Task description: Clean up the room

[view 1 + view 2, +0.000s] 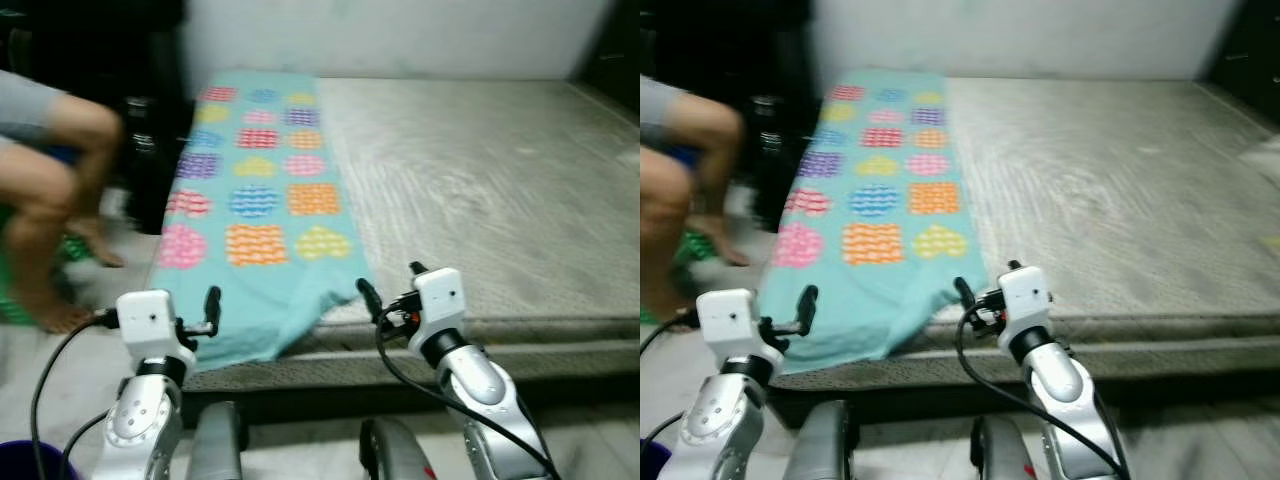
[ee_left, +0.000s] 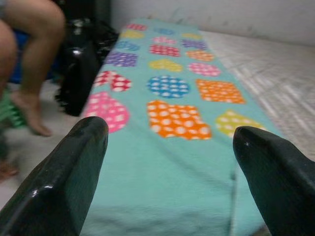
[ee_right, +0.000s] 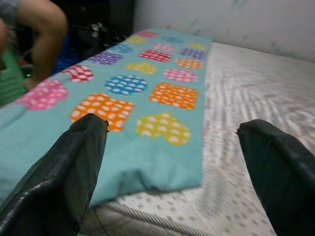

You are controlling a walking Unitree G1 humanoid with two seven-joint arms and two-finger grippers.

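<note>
As the blanket lies ahead of both arms, we face its near edge.

The turquoise blanket [image 1: 255, 190] runs lengthwise away from us along the left side of the mattress [image 1: 480, 170], its near end hanging over the front edge. Our left gripper [image 2: 170, 162] and right gripper [image 3: 172, 157] both have fingers spread wide, holding nothing; we judge the left one is more directly before the hanging end.
</note>
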